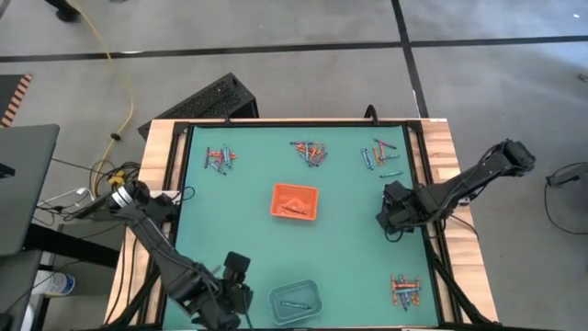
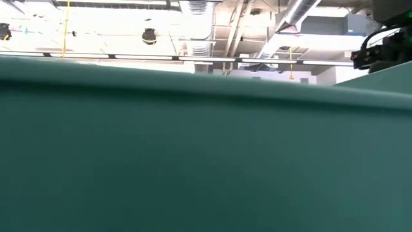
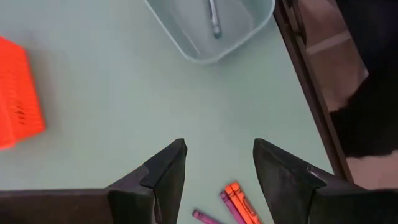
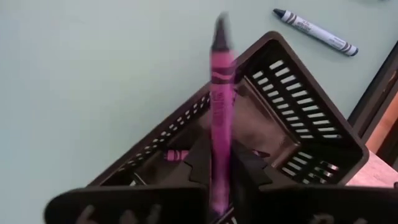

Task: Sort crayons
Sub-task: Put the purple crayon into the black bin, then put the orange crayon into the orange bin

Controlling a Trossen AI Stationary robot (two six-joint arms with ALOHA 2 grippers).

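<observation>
Hovered over the black tray [image 4: 292, 118], purple crayon [image 4: 219, 106] pinched upright!
Right gripper [image 4: 221, 171] clasped it directly above the tray; left gripper [image 3: 217, 171] partly open beside loose crayons [image 3: 233, 202].

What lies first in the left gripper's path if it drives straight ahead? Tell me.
Going by its wrist view, the left gripper would cross bare green table and probably meet the clear tray holding one grey crayon; depth is uncertain.
</observation>
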